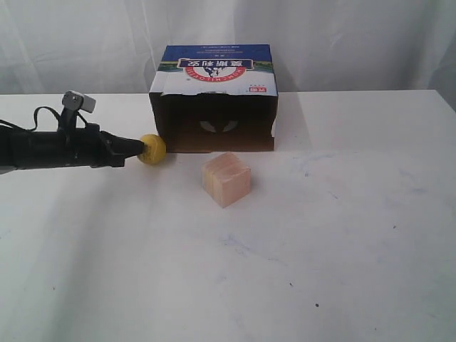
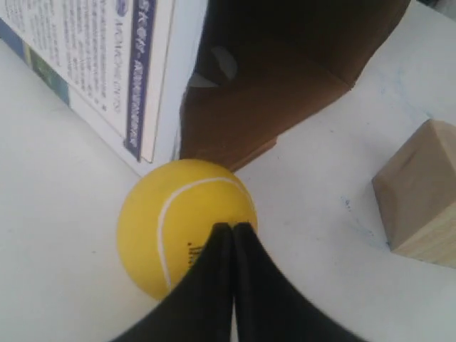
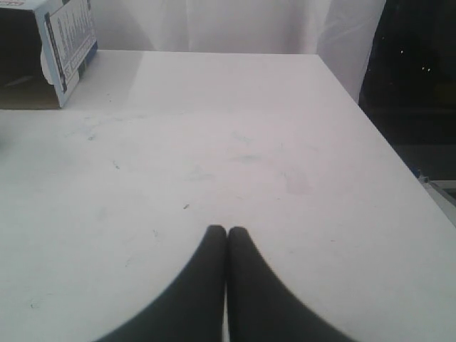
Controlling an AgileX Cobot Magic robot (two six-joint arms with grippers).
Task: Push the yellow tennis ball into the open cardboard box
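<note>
The yellow tennis ball (image 1: 152,148) (image 2: 174,221) rests on the white table just outside the left front corner of the open cardboard box (image 1: 214,100) (image 2: 285,78). The box lies on its side with its dark opening facing the camera. My left gripper (image 1: 139,149) (image 2: 232,226) is shut, its joined tips touching the ball's left side with nothing held between them. Over bare table, my right gripper (image 3: 226,230) is shut and empty; it does not show in the exterior view.
A pale wooden cube (image 1: 226,179) (image 2: 420,192) stands in front of the box opening, to the right of the ball. The table's right edge (image 3: 385,142) drops off near the right gripper. White curtains hang behind the table.
</note>
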